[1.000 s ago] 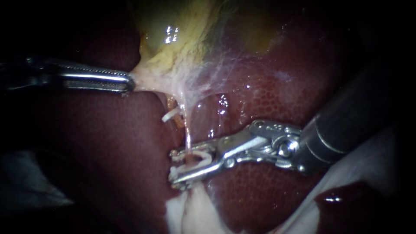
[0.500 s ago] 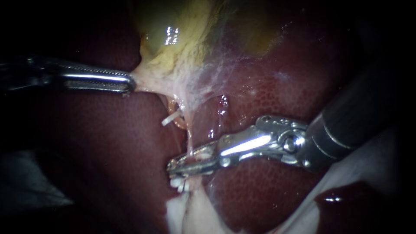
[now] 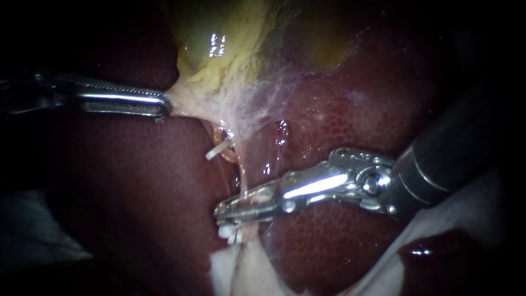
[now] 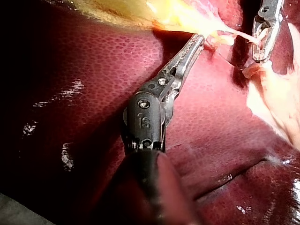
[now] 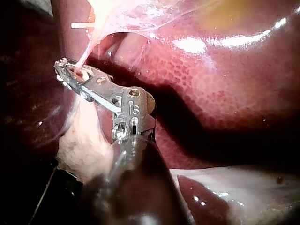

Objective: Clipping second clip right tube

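My left instrument [image 3: 163, 105] comes in from the left, its jaws shut on the pale edge of the yellowish gallbladder [image 3: 219, 60], holding it taut. A thin pink right tube [image 3: 240, 176] runs down from that tissue. My right instrument [image 3: 223, 211] lies across it, jaws pressed together on the tube. Just below those jaws sits a white clip [image 3: 229, 233]. Another white clip [image 3: 217, 149] shows higher up, left of the tube. The right wrist view shows the right instrument [image 5: 69, 75] closed on the tube [image 5: 86, 52]. The left wrist view shows the left instrument [image 4: 199, 40] gripping the tissue.
Dark red liver [image 3: 339, 109] lies around and under both instruments. Pale tissue [image 3: 246, 268] spreads below the tube's lower end. A pale sheet [image 3: 455, 219] lies under the right shaft at the lower right. Webbed white strands [image 3: 274, 87] fan across the gallbladder's base.
The right instrument's jaws, open around the tube with a white clip between them a second ago, have closed on the tube. The white clip below them now shows. The left instrument has not moved.
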